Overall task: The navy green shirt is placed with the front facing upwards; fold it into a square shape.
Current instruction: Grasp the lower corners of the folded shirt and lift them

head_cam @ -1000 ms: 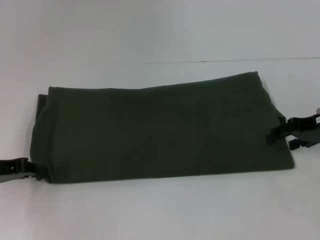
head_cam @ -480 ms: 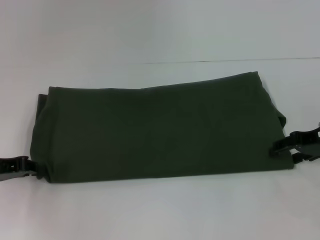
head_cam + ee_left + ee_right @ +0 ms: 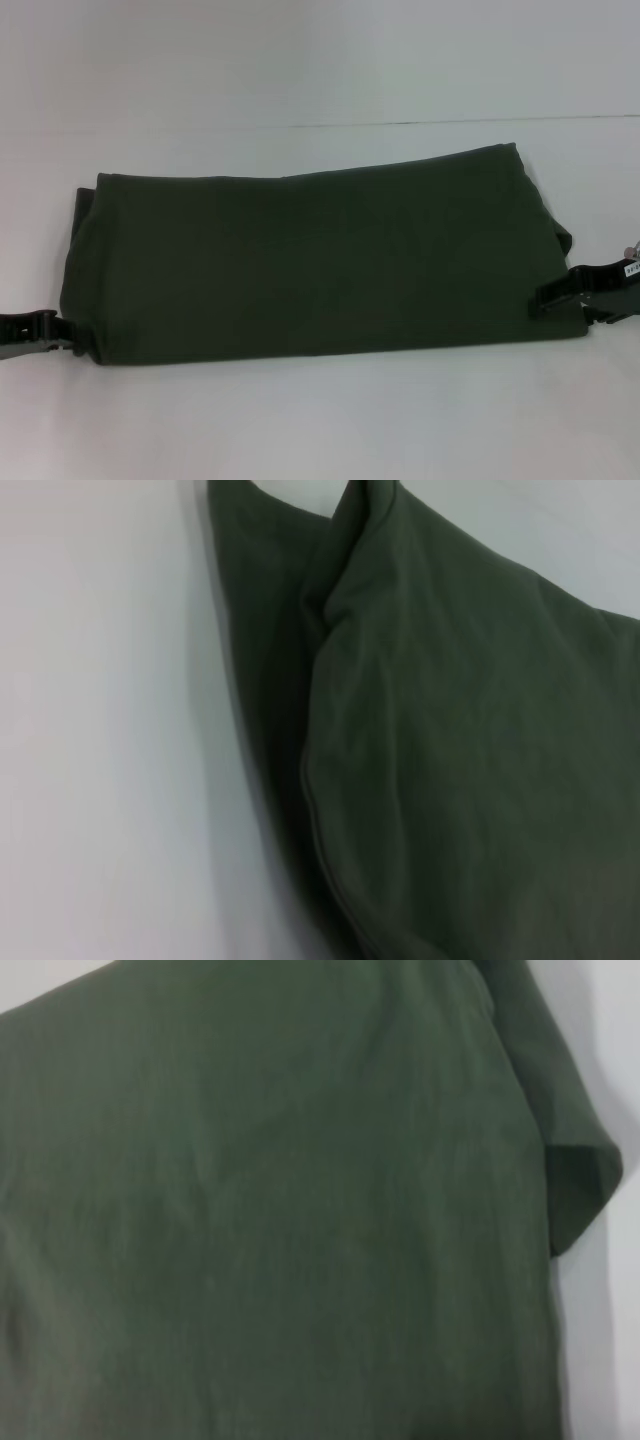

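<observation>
Two claws flanking folded shirt (image 3: 310,260).

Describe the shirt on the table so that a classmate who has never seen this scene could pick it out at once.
On the white table lies the navy green shirt, folded into one long dark olive band running side to side. The left claw is at its near left corner and the right claw at its near right corner. It is the only cloth there, plain-faced, with no print showing.
</observation>
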